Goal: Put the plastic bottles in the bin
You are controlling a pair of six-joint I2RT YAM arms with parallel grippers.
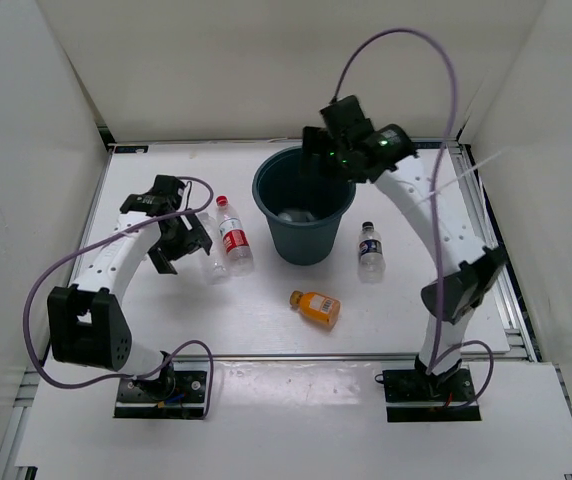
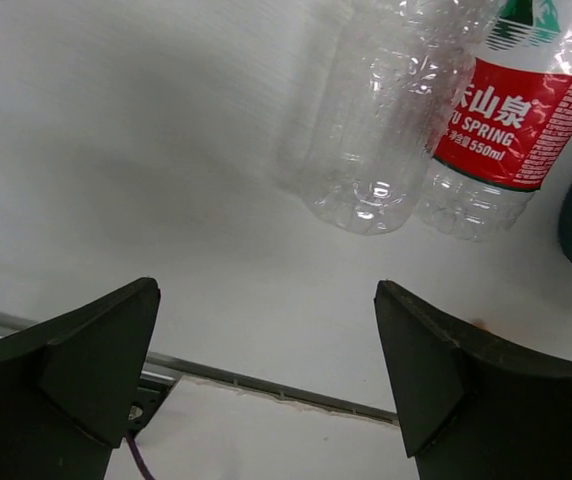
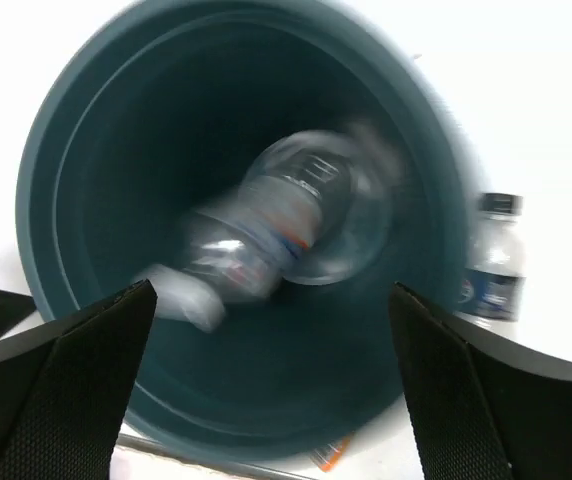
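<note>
Right gripper (image 3: 273, 290), spread, hangs over the dark teal round plastic bin (image 1: 306, 240) by the white tabletop's (image 1: 256, 330) 12 o'clock edge, a clear plastic bottle (image 3: 286, 220) blurred inside. At the bin's 9 o'clock, a red-capped clear bottle (image 1: 233, 240) lies cap toward 12, beside the spread left gripper (image 1: 181, 250).

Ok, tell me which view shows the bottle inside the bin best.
The right wrist view: it looks down into the bin, so the clear bottle fills the middle, though blurred. The top external view gives only a pale glint of it in the bin's mouth. The left wrist view shows none of it.
</note>
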